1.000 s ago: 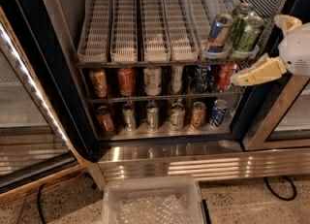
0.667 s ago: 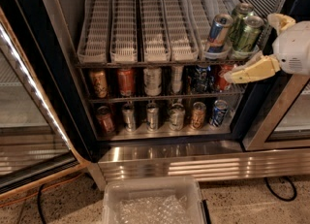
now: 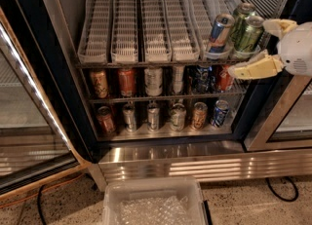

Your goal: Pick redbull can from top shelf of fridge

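- The redbull can point(image 3: 220, 33) stood at the front right of the sloped shelf point(image 3: 146, 29), beside two green cans point(image 3: 247, 34).
- The gripper point(image 3: 249, 47) hovered just right of them, fingers apart, holding nothing.
- The fridge point(image 3: 195, 163) door was open.

redbull can point(image 3: 220, 33) upright, shelf point(image 3: 146, 24) front-right; gripper point(image 3: 248, 47) beside
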`<action>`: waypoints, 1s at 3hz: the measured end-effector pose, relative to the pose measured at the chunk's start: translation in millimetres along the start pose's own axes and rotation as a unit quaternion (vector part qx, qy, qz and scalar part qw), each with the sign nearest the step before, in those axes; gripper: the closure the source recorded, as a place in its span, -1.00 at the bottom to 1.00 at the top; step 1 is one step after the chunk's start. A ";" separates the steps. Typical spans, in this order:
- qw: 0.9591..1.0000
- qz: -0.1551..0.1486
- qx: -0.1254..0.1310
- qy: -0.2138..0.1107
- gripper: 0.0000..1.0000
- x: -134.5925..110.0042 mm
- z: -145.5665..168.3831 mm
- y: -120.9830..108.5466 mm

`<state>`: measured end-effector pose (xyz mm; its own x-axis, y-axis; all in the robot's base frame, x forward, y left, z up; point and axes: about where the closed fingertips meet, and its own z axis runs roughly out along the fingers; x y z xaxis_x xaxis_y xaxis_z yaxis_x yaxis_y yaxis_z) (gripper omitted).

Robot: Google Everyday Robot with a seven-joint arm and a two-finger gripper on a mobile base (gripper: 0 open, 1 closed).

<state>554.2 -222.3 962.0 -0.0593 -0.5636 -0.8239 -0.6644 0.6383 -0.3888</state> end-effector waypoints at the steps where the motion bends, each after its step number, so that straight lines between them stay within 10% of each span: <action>1: 1.000 0.000 0.000 0.000 -0.15 -0.1 0.0 0.2; 2: 1.000 0.003 0.000 0.001 0.24 -1.2 0.9 3.0; 3: 1.000 0.018 0.005 0.002 0.20 3.0 4.9 6.0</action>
<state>553.7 -217.6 955.2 -0.0859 -0.5417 -0.8362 -0.6544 0.6635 -0.3626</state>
